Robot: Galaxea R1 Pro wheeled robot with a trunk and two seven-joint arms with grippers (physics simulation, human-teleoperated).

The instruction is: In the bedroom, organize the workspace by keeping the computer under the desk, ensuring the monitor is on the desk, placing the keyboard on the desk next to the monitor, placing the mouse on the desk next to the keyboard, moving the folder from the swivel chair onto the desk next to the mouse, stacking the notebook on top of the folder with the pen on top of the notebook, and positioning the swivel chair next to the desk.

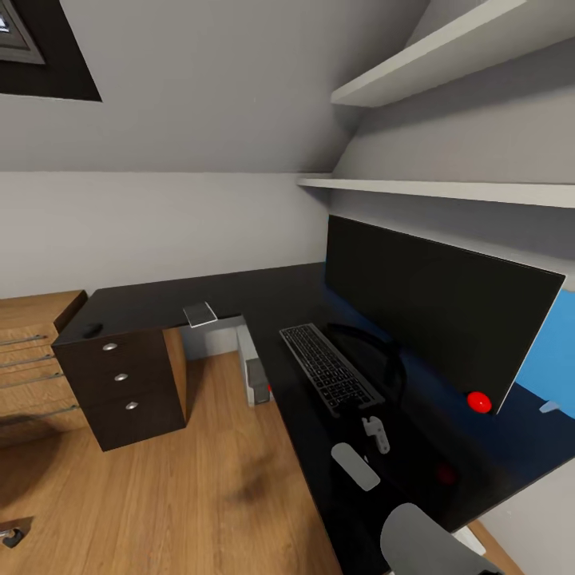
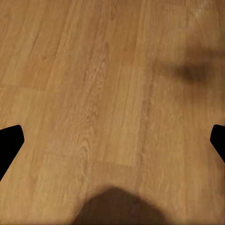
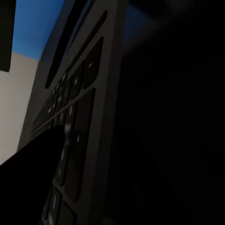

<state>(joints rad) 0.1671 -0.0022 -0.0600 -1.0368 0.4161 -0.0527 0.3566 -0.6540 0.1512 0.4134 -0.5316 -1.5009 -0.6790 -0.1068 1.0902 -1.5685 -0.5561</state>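
The glossy black desk [image 1: 239,299] runs along the wall and turns toward me on the right. On it stands the wide black monitor [image 1: 435,307] with a red dot at its lower corner. The grey keyboard [image 1: 329,367] lies in front of it, and the right wrist view looks along the keyboard [image 3: 77,117] from very close. My right arm [image 1: 427,543] reaches in toward the keyboard's near end; one dark finger [image 3: 28,187] shows, and its grip is too dark to read. The computer [image 1: 257,375] stands under the desk. My left gripper [image 2: 112,140] hangs open over the wood floor.
A dark drawer pedestal [image 1: 124,383] stands under the desk's left end, beside a low oak drawer unit [image 1: 32,351]. A small dark object [image 1: 92,329] and a flat grey item [image 1: 200,313] lie on the far desk. White shelves [image 1: 447,190] overhang the monitor. A chrome castor part [image 1: 12,535] shows at the lower left.
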